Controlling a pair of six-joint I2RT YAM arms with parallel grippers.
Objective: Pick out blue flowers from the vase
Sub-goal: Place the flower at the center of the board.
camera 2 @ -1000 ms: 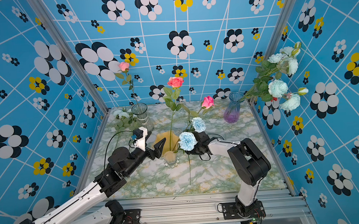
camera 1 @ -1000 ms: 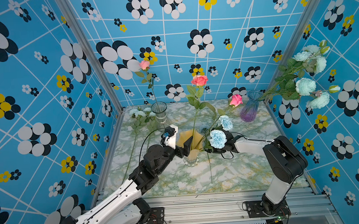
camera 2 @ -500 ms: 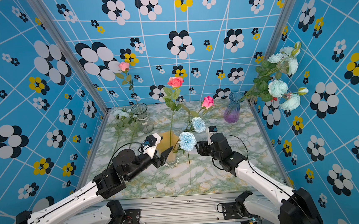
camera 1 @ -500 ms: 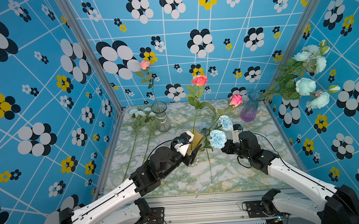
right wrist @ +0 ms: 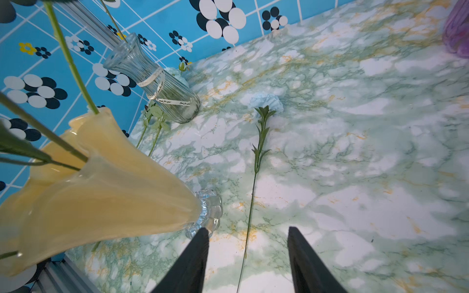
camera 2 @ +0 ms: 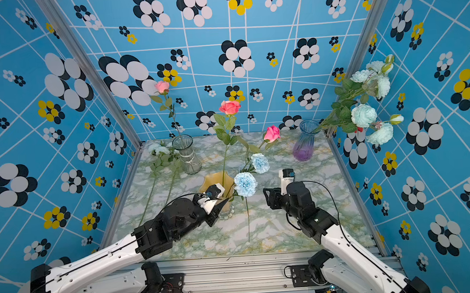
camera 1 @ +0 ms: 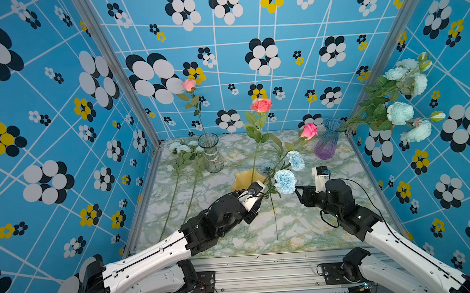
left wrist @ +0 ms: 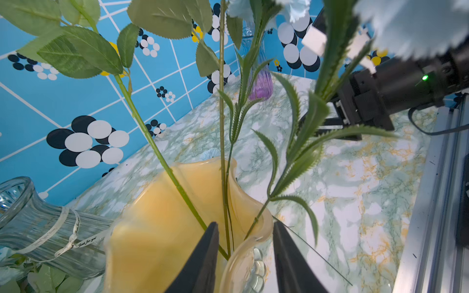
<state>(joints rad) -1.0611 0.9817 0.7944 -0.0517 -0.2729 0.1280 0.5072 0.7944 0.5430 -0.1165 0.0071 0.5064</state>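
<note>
In the yellow vase [camera 1: 241, 179], upright: two blue carnations [camera 1: 285, 181], blooms leaning out toward the right gripper [right wrist: 247, 229]. Flat on the desk [camera 1: 299, 233] just beside that vase: a third blue carnation [right wrist: 266, 102], stem running alongside the vase's foot. At the vase's rim: left gripper [left wrist: 245, 223], jaws apart, straddling the rim lip and the stems inside. Contact with either impossible to tell. Near the vase, beyond the lying stem: right gripper with jaws apart over bare desk, holding nothing.

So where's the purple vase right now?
In both top views the purple vase stands at the table's far right corner, holding the blue peony spray, beyond the right gripper.
</note>
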